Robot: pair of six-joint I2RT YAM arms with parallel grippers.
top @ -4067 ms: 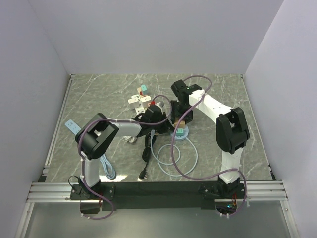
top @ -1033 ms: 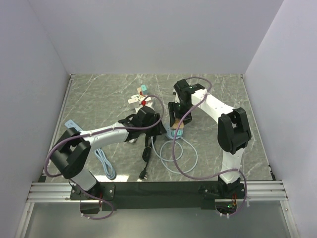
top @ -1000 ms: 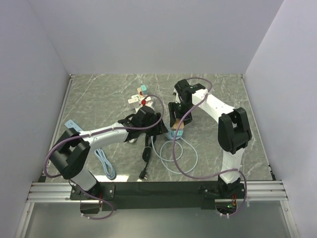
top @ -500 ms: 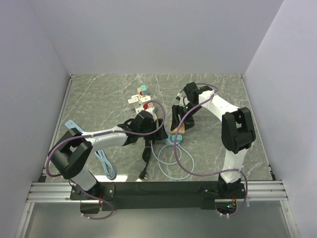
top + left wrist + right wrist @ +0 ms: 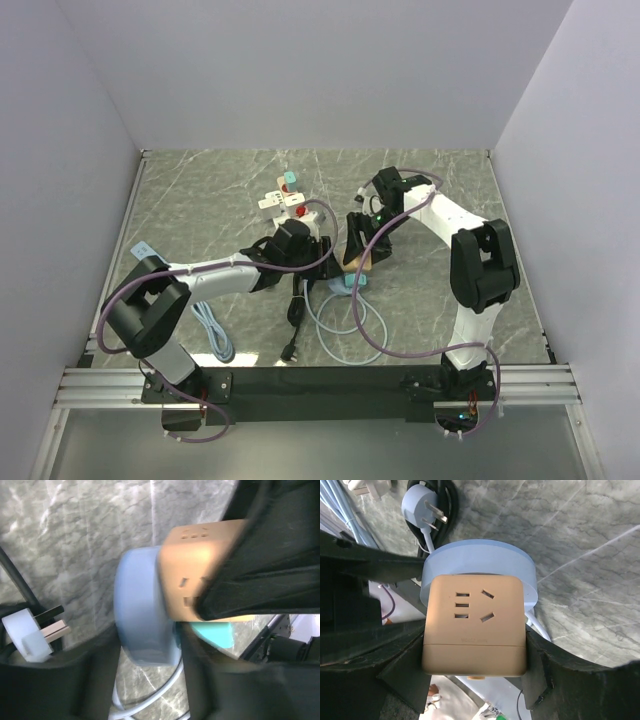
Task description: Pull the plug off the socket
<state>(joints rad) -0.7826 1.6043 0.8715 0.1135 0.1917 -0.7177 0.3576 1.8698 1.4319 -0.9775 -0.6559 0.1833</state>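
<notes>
The tan square socket (image 5: pixel 475 625) sits between my right gripper's (image 5: pixel 475 652) fingers, which are shut on its two sides. A light blue round plug (image 5: pixel 480 560) is joined to its far face. In the left wrist view the same plug (image 5: pixel 145 615) lies between my left gripper's (image 5: pixel 146 647) dark fingers, which are closing on both its sides, with the socket (image 5: pixel 200 575) to its right. A teal piece (image 5: pixel 212 632) shows under the socket. From above, both grippers meet at mid-table around the socket (image 5: pixel 360 263); left gripper (image 5: pixel 322 252), right gripper (image 5: pixel 357 248).
A white power strip with coloured adapters (image 5: pixel 285 195) lies behind the grippers. A light blue cable loop (image 5: pixel 350 320), a black cable with plug (image 5: pixel 293 320) and a coiled pale cable (image 5: pixel 212 335) lie in front. A loose pale plug with prongs (image 5: pixel 420 505) lies beside black cable.
Over the last second my right gripper has carried the socket a little toward the front. My left gripper has moved in around the light blue plug.
</notes>
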